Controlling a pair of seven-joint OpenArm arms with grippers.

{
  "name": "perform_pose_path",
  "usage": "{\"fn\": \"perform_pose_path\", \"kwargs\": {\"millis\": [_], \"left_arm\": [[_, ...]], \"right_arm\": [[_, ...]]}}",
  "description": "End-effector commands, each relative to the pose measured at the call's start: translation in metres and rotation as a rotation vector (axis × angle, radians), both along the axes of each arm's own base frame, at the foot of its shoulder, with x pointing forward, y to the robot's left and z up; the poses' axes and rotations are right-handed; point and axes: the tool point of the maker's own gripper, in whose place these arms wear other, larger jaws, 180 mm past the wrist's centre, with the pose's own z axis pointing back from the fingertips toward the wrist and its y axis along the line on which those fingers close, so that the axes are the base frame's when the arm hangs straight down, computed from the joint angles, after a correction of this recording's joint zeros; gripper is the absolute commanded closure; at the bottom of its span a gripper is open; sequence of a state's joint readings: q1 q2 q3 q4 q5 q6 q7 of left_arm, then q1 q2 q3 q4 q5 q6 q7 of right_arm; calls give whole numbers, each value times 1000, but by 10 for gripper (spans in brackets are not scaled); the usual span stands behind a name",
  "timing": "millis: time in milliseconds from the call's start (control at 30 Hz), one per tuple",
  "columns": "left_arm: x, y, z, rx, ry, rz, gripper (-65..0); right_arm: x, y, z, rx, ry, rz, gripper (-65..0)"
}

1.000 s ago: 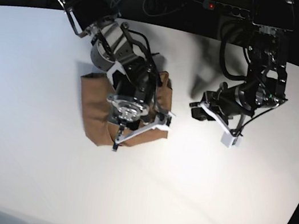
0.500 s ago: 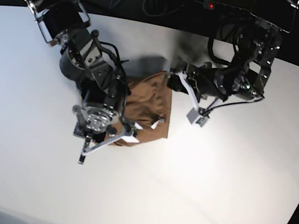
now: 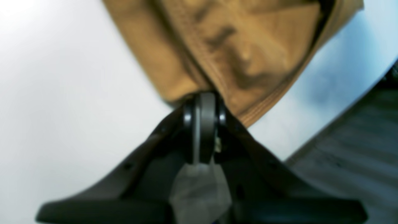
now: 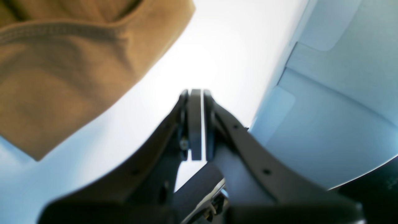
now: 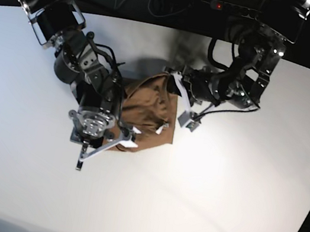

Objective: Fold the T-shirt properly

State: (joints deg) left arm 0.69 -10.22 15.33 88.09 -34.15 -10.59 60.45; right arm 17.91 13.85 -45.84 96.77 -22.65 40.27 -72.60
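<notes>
I see left gripper (image 3: pixel 202 102) closed empty at shirt (image 5: pixel 149 112) edge, farther; right gripper (image 4: pixel 196 102) closed empty, beside it.

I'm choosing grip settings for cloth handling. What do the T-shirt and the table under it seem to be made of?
The T-shirt: soft, thin tan-brown knit, probably cotton jersey, matte. It creases and drapes loosely, and a stitched hem runs along its edge.

The table: smooth, hard white surface, possibly laminate or painted board, with a slight sheen. Light glares off it and no texture shows. The core material cannot be told.
</notes>
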Motion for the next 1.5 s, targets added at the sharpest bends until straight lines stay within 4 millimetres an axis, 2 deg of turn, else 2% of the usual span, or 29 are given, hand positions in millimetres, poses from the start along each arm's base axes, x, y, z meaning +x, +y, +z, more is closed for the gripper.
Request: {"fn": "perform_pose_path", "kwargs": {"millis": [0, 233, 400, 500, 567, 633, 800, 967, 1100, 1167, 1267, 1400, 1467], "left_arm": [[13, 0, 7, -17, -30, 17, -26], [34, 10, -14, -6, -12, 89, -26], [48, 25, -32, 36, -27, 148, -26], [60, 21, -33, 16, -44, 182, -26], [71, 27, -33, 3, -45, 233, -26], [82, 22, -26, -24, -52, 260, -26], [110, 27, -10, -51, -93, 306, -26], [146, 25, 22, -101, -162, 350, -26], [162, 24, 38, -110, -200, 348, -26], [161, 17, 40, -123, -197, 342, -26], [152, 14, 33, -120, -162, 330, -26], [116, 12, 9, -85, -36, 275, -26], [105, 21, 9, -56, -26, 250, -26]], "right_arm": [[10, -7, 16, -16, -53, -17, -4], [11, -9, 17, -19, -55, -17, -4], [11, -14, 17, -30, -56, -21, -4], [12, -18, 17, -40, -56, -22, -4], [12, -18, 16, -32, -56, -9, -4], [13, -20, 13, -28, -52, 1, -4], [19, -39, 1, -5, -19, -58, -4], [20, -53, -1, 12, -12, -107, -4], [8, -69, -13, 36, 16, -163, -4], [2, -68, -22, 57, 34, -156, -4], [-8, -67, -34, 75, 65, -155, -4], [-16, -57, -50, 100, 107, -147, -4], [-17, -57, -54, 98, 120, -151, -4]]}}
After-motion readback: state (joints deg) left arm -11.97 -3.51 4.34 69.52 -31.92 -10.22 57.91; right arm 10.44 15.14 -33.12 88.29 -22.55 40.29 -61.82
